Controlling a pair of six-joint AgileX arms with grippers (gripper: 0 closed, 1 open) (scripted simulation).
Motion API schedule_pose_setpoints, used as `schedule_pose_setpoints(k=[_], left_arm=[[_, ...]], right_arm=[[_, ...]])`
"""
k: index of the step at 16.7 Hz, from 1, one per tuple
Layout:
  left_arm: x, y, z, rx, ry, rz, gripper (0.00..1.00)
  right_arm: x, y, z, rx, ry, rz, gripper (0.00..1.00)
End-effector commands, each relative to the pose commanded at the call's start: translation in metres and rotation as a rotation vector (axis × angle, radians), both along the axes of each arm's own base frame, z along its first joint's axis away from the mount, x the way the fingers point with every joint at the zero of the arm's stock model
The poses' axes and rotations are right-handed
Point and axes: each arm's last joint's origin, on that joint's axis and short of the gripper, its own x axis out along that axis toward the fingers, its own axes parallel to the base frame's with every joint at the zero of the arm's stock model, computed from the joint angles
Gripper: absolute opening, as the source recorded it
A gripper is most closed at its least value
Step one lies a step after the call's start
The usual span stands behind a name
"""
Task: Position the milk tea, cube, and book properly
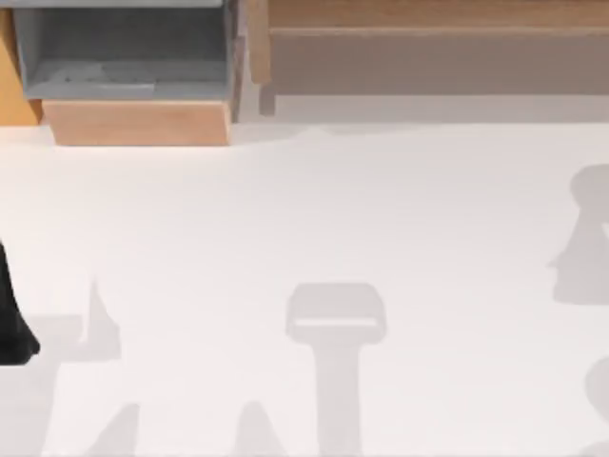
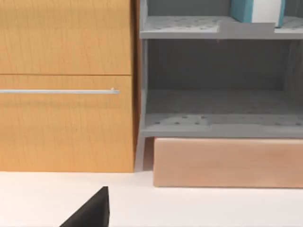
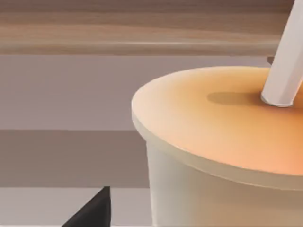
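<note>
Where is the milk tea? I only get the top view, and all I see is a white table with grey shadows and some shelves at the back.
Observer: The right wrist view has the milk tea close in front of the camera: a pale cup with an orange lid and a white straw.
Operator: And the book?
Observer: The left wrist view faces the grey shelf unit. A teal and white thing, perhaps the book, stands on its upper shelf.
Operator: What's beside those shelves?
Observer: A wooden cabinet with a thin metal handle.
</note>
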Motion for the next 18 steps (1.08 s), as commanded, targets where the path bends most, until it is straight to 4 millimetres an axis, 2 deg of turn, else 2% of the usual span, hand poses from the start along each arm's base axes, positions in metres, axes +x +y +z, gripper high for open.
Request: schedule_pose_setpoints(k=[4, 9, 16, 18], left_arm=[[0.0, 0.0, 0.0, 0.0, 0.0, 0.0, 1.0], [0.0, 0.0, 0.0, 0.0, 0.0, 0.0, 1.0], [0.0, 0.0, 0.0, 0.0, 0.0, 0.0, 1.0], [0.0, 0.0, 0.0, 0.0, 0.0, 0.0, 1.0]], right_arm=[[-0.002, 0.001, 0.005, 0.008, 0.016, 0.005, 1.0], [-0.014, 0.002, 0.044, -0.003, -0.005, 0.003, 1.0], [-0.017, 0.002, 0.049, 0.0, 0.0, 0.007, 1.0], [-0.014, -0.002, 0.058, -0.017, -0.012, -0.007, 1.0]])
